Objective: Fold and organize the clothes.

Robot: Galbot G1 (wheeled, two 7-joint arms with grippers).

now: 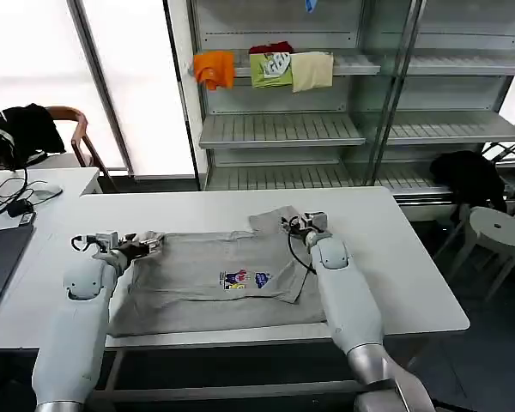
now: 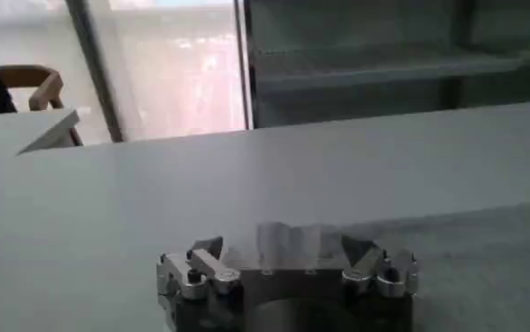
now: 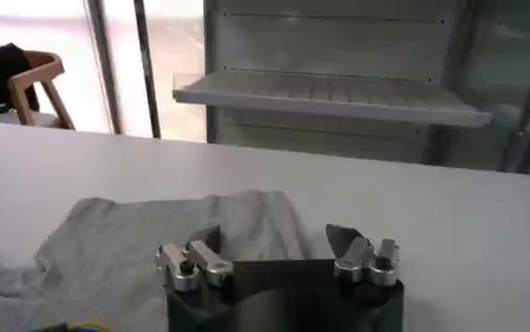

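Your grey shirt point(image 1: 215, 279) lies spread on the white table point(image 1: 395, 257), its multicoloured chest print point(image 1: 245, 279) facing up. Your left gripper point(image 1: 142, 243) sits at the shirt's far left corner and your right gripper point(image 1: 299, 225) at the far right sleeve. Both have their fingers spread, with fabric lying between them.

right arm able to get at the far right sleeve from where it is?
Probably yes: the right hand sits at the grey shirt's far right sleeve, with bare table around it.
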